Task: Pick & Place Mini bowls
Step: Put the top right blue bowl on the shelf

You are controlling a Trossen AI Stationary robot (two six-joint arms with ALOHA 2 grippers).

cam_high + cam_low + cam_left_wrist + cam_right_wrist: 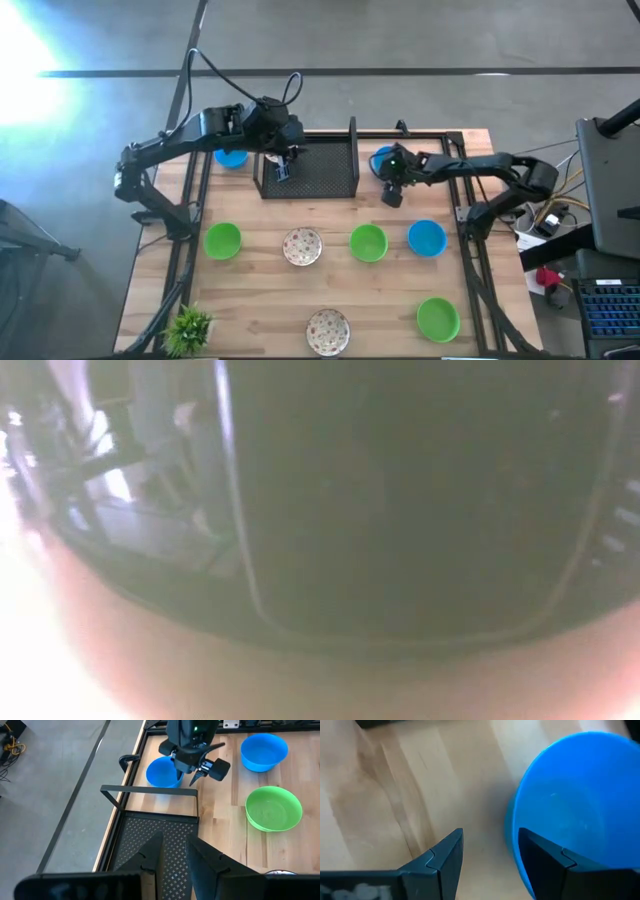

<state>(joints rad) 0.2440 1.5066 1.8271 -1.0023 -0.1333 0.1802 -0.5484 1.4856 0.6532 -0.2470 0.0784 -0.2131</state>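
1. While the left gripper point(284, 165) hung over the black wire-mesh tray point(330, 185) at the far side of the table point(260, 300), its fingers a little apart and holding nothing, the right gripper point(392, 188) was low over the wood just right of the tray.
2. The right gripper's jaws were apart and empty; in the right wrist view one finger point(545, 862) sat inside the blue bowl point(580, 805) and the other point(442, 860) outside it, so the rim ran between them.
3. That bowl point(381, 160) lay on the far side of the right gripper, touching or nearly so. A round bowl has no long axis; only the wall between the fingers counted.
4. The right arm was plainly nearer; closing there would probably pinch the rim.
5. Other bowls, such as a green bowl point(368, 242), lay nearer.
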